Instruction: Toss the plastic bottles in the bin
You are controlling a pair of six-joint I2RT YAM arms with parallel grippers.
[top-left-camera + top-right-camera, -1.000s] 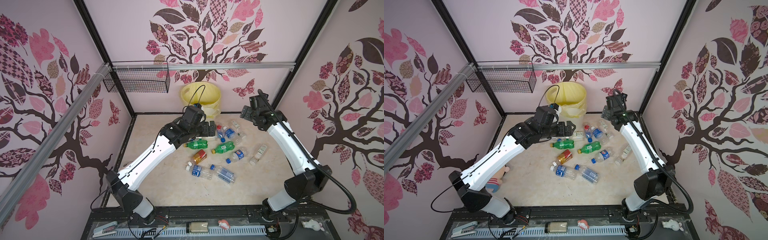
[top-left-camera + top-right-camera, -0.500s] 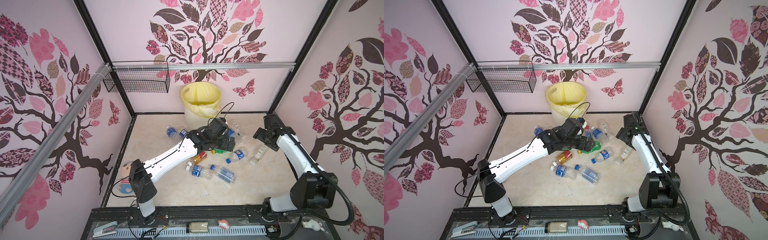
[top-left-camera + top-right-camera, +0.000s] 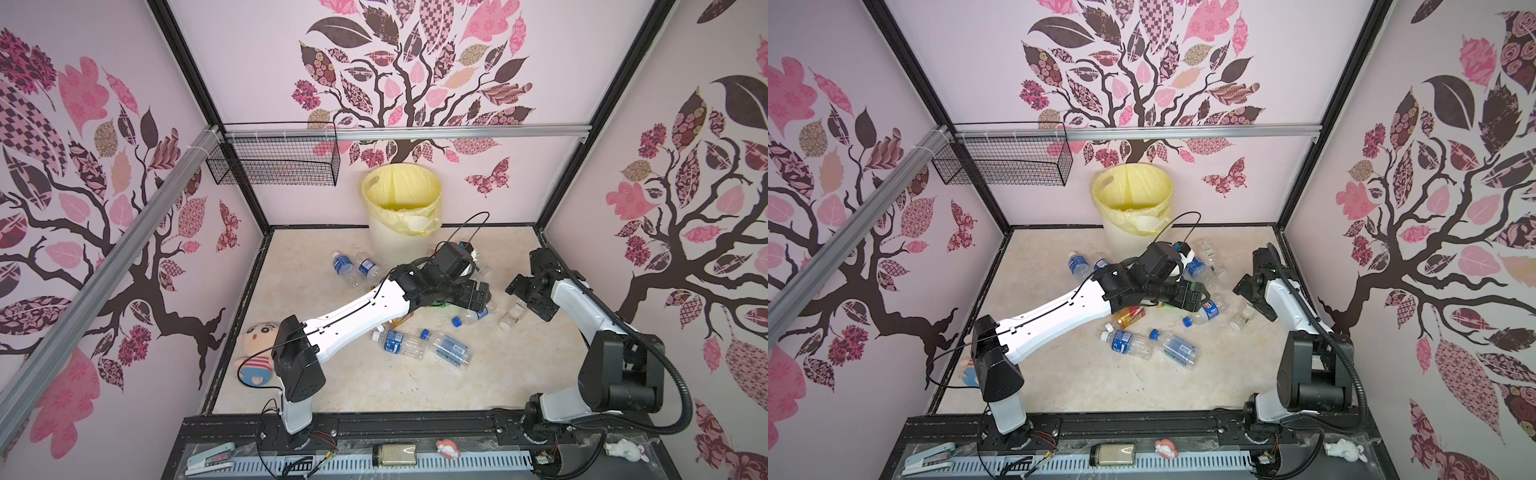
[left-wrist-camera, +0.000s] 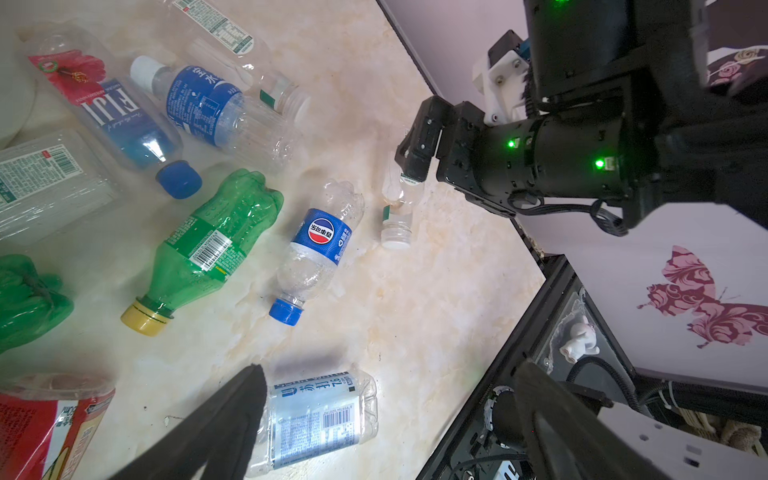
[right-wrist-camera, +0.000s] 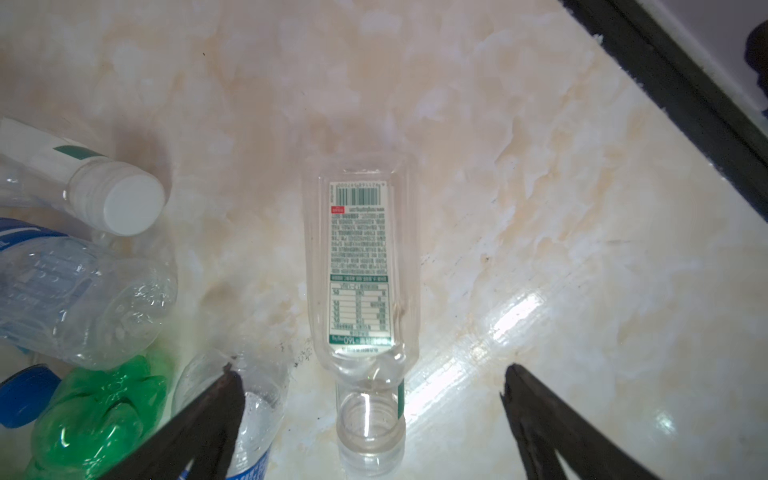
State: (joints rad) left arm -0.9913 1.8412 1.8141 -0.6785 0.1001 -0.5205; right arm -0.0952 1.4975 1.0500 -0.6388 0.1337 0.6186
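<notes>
Since a second ago we log two shifts: the left gripper (image 3: 478, 298) has swung away from the bin (image 3: 397, 239) and out over the bottle heap, and the right gripper (image 3: 514, 289) has dropped from the back corner to low over the surface (image 3: 332, 386). Item one, the bin: cream ribbed wall, yellow liner, standing at the back wall; what it holds we cannot tell. Item two, the plastic bottles: all those in view lie on the surface in front of the bin, among them a green bottle (image 4: 208, 245), a Pepsi bottle (image 4: 318, 249), an amber bottle (image 3: 1130, 316) with a red label, and a blue-labelled bottle (image 3: 343, 266) just beside the bin's foot. Item three, the small clear bottle (image 5: 359, 266): flat-sided, white and green label, lying a little apart from the heap and directly under the right gripper. On both grippers the fingers (image 5: 208, 415) stand wide apart and hold nothing; the right pair straddles that bottle's neck end with no contact visible. Handling note, our judgement: empty, very light, thin-walled and slick, so it dents easily and could squirt out of a hard pinch, though its flat sides should keep it from rolling. We would take it across the labelled body, just below the shoulder, rather than on the narrow neck.
</notes>
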